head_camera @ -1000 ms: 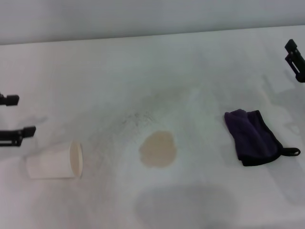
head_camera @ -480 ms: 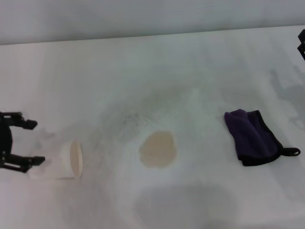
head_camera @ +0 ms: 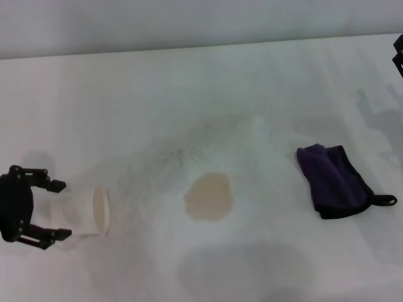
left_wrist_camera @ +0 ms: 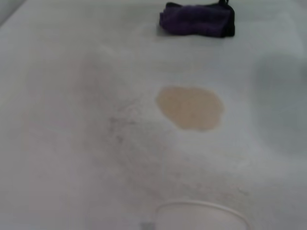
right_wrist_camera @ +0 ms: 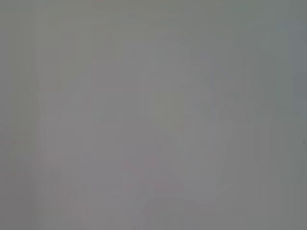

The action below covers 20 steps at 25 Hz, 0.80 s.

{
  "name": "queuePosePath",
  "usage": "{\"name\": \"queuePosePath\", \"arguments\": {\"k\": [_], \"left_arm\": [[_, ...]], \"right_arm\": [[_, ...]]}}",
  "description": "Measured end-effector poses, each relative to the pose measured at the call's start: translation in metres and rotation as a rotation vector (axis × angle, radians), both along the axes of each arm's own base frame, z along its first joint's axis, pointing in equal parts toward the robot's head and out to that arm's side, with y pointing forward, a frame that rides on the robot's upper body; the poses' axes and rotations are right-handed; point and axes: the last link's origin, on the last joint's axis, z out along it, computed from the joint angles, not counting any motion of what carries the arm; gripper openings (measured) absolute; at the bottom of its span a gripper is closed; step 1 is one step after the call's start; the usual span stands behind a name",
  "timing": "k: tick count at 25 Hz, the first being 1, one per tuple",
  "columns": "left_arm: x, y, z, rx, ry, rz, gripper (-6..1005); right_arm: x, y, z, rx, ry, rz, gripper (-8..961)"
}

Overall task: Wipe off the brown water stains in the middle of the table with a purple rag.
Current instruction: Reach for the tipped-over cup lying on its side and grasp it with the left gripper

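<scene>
Left gripper (head_camera: 58, 210) is down at the near left of the table (head_camera: 189, 88), fingers spread wide around the closed end of a cup (head_camera: 85, 211) lying on its side, not clamped on it. Right of that, mid-table, sits the stain (head_camera: 209, 196). Further right, well apart, lies the rag (head_camera: 337, 180). Right gripper (head_camera: 398, 55) barely shows at the far right edge, can't tell its state

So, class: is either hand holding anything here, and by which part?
Nothing is gripped. The left hand is open, its fingers either side of the tipped cup's base end. The right hand is at the table's far edge, nowhere near the rag.
</scene>
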Motion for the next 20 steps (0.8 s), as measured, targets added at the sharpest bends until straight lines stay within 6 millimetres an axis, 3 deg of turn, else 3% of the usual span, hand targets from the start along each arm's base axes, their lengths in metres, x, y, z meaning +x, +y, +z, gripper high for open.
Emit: {"name": "queuePosePath", "arguments": {"k": [14, 20], "left_arm": [[-0.003, 0.001, -0.005, 0.008, 0.034, -0.015, 887], [-0.007, 0.001, -0.018, -0.004, 0.039, -0.053, 869]], "right_arm": [[0.000, 0.001, -0.001, -0.003, 0.002, -0.002, 726], [0.000, 0.001, -0.003, -0.010, 0.007, -0.005, 726]]}}
